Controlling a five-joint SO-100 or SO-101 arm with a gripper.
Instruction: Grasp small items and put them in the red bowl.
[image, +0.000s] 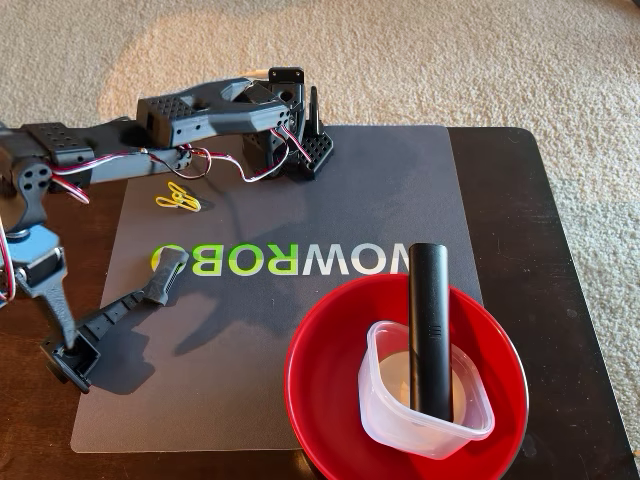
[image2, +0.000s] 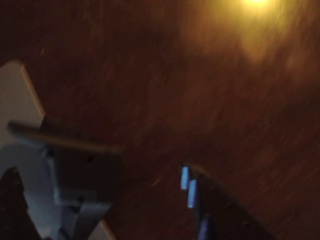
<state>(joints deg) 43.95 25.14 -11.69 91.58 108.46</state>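
The red bowl (image: 320, 400) sits at the mat's near right corner in the fixed view. Inside it are a clear square tub (image: 385, 425) and a slim black remote (image: 430, 320) leaning over the tub and the far rim. A short dark grey plastic part lies on the left of the mat. My gripper (image: 312, 135) is at the mat's left edge, close to the dark grey part. The blurred wrist view shows my gripper (image2: 150, 160) open over dark wood, with nothing between its fingers.
The grey mat (image: 330, 200) with green and white lettering covers most of a dark wooden table (image: 540, 250). Yellow clips (image: 178, 198) lie near the mat's far left corner, under the arm. Beige carpet (image: 450, 60) surrounds the table.
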